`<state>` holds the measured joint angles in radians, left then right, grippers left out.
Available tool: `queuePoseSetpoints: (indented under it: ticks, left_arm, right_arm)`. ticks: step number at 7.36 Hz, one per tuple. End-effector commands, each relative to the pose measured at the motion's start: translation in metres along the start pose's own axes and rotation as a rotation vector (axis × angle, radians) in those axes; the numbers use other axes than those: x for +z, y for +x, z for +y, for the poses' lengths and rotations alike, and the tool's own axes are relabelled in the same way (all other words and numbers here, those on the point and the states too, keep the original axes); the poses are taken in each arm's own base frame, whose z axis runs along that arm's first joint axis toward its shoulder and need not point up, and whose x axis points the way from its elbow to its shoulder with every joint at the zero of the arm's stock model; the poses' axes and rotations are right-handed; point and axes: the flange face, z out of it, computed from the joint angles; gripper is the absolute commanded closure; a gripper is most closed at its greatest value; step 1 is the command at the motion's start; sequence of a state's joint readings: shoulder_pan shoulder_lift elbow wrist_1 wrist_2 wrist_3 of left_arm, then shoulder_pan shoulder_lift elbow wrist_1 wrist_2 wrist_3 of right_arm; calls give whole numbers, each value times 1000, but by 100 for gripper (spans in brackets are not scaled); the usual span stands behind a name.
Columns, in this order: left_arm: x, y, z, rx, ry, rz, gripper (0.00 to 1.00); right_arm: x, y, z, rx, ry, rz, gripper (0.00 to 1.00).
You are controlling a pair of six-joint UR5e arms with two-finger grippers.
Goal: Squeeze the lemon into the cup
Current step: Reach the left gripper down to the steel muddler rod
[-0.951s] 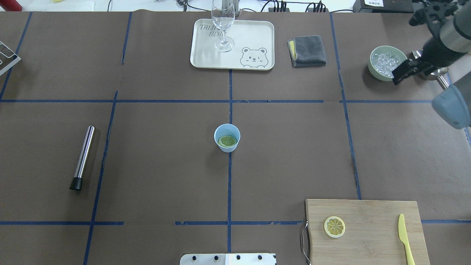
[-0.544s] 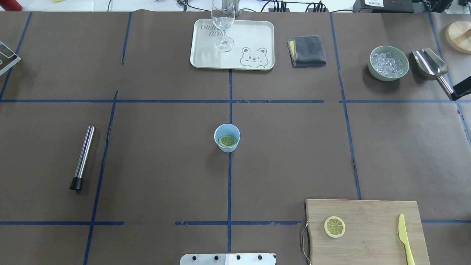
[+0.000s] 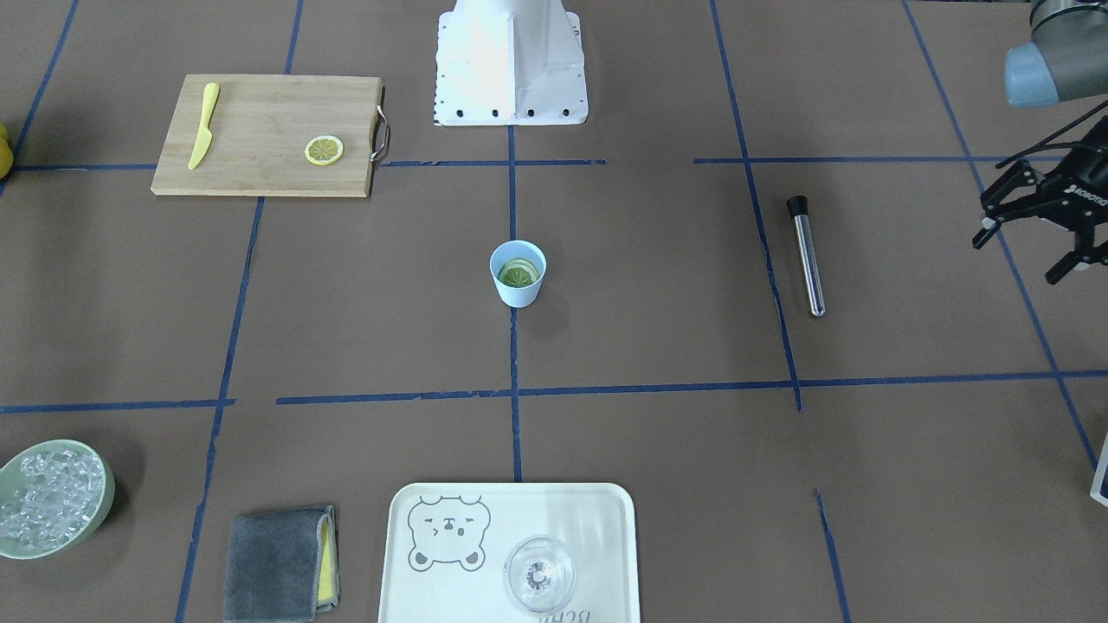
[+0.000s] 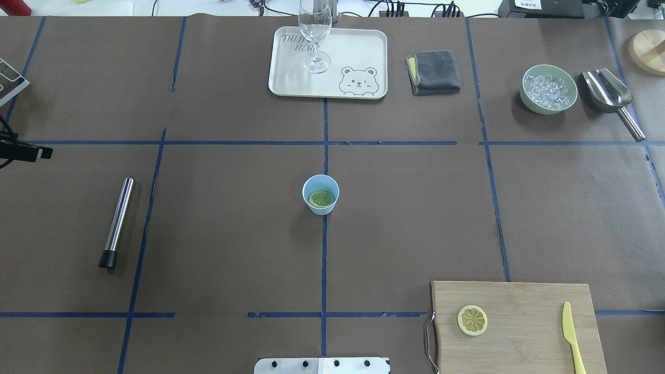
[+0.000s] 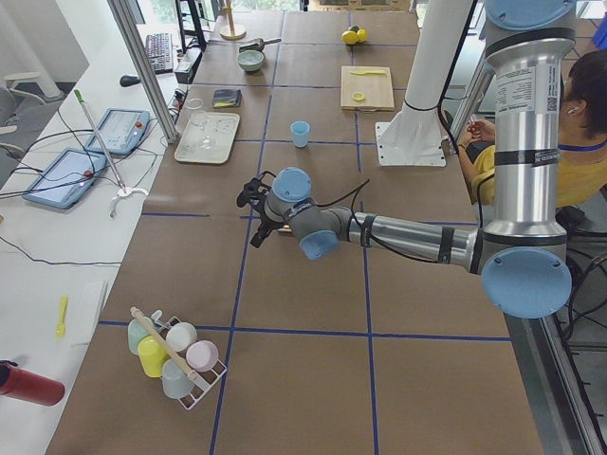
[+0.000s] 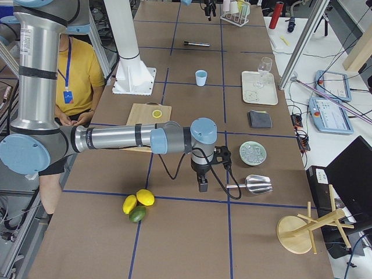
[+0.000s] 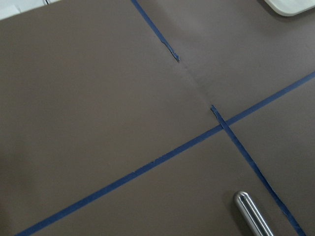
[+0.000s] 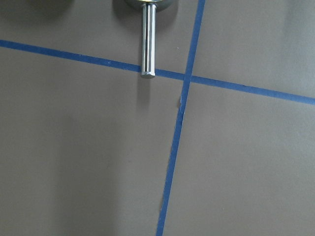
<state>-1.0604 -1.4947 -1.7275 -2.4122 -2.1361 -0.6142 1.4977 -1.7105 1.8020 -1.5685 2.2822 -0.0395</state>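
Table [image 4: 208, 234]: two lemon slices [image 4: 472, 320], one cup [image 4: 320, 181]

2 opposed pairs of high views sharing the cup [image 4: 320, 194], 2 wrist close-ups

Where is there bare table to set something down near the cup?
Wide bare paper lies between the cup and the metal rod, and between the cup and the cutting board. The far edge is crowded: tray, folded cloth, ice bowl, scoop.
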Motion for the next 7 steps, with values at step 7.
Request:
queuePoseSetpoints:
  ticks: [7]
  left_arm:
    - [110,118,0,-234,-144,-91,34]
  right_arm:
    - [1,4,4,6,-3,-11,0]
